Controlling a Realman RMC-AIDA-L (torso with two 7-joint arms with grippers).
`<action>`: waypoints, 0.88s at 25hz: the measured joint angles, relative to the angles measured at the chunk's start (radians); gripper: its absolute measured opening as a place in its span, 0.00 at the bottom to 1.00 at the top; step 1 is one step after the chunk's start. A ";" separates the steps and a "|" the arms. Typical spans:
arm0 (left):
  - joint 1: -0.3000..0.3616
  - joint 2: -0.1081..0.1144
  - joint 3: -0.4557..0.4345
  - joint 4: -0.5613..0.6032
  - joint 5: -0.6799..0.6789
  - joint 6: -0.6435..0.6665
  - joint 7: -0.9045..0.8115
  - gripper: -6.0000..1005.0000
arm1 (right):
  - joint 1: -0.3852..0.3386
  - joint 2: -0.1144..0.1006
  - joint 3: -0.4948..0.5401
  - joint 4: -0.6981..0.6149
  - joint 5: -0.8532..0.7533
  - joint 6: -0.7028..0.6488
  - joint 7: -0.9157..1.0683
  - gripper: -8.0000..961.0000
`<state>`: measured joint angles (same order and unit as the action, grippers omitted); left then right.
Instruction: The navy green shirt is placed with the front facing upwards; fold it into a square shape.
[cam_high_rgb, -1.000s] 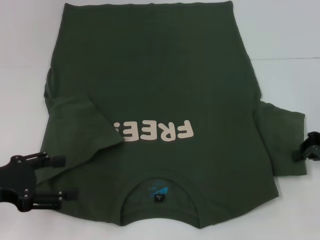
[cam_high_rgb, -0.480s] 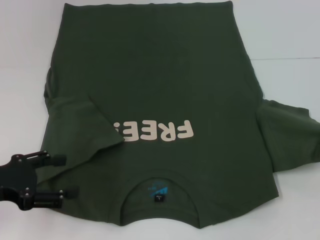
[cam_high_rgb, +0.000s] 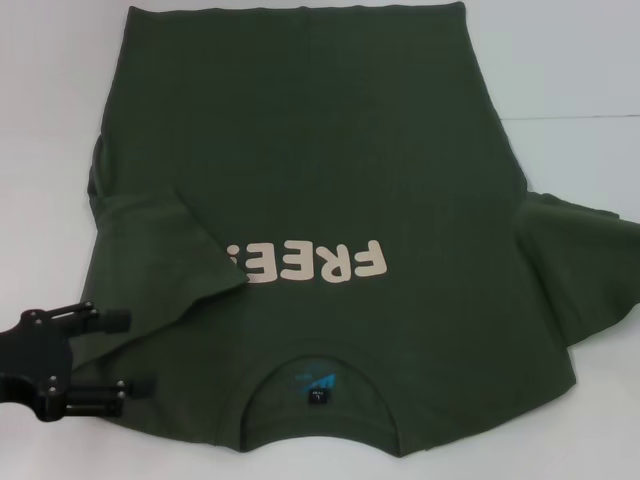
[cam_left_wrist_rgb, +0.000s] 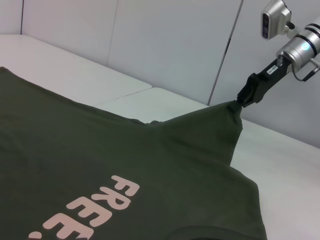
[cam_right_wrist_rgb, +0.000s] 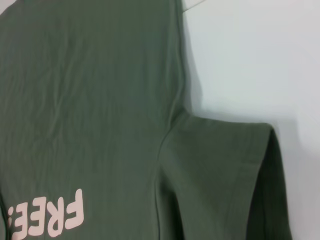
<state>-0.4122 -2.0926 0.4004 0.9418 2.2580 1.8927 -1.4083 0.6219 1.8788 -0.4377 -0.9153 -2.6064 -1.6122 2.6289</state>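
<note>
The navy green shirt (cam_high_rgb: 330, 150) lies front up on the white table, with its cream "FREE!" lettering (cam_high_rgb: 310, 262) and its collar (cam_high_rgb: 318, 385) toward me. Its left sleeve (cam_high_rgb: 165, 250) is folded in over the chest and covers the end of the lettering. My left gripper (cam_high_rgb: 130, 352) is open and empty, above the shirt's left shoulder edge. My right gripper is outside the head view. The left wrist view shows the right gripper (cam_left_wrist_rgb: 241, 102) shut on the tip of the right sleeve (cam_left_wrist_rgb: 210, 127), holding it up off the table. The lifted sleeve also shows in the head view (cam_high_rgb: 580, 270) and the right wrist view (cam_right_wrist_rgb: 220, 165).
The white table (cam_high_rgb: 570, 70) has a seam line (cam_high_rgb: 575, 118) at the right. Grey wall panels (cam_left_wrist_rgb: 165, 45) stand beyond the table's far edge in the left wrist view.
My right gripper has left the head view to the right, taking the right sleeve up and outward. The sleeve now stretches to the picture's edge. The left gripper has stayed in place.
</note>
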 joint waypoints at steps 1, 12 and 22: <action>0.001 0.000 0.000 0.000 0.000 0.000 0.000 0.87 | -0.002 0.000 0.003 -0.005 0.001 -0.002 0.001 0.01; 0.004 0.000 0.000 0.000 0.000 -0.001 0.000 0.87 | -0.014 -0.005 0.050 -0.062 0.023 -0.022 0.003 0.01; 0.003 0.000 0.000 0.000 0.000 -0.005 0.000 0.86 | 0.000 -0.006 0.051 -0.073 0.043 -0.014 0.005 0.01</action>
<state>-0.4092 -2.0921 0.4004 0.9419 2.2584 1.8875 -1.4081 0.6216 1.8728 -0.3864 -0.9879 -2.5633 -1.6262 2.6338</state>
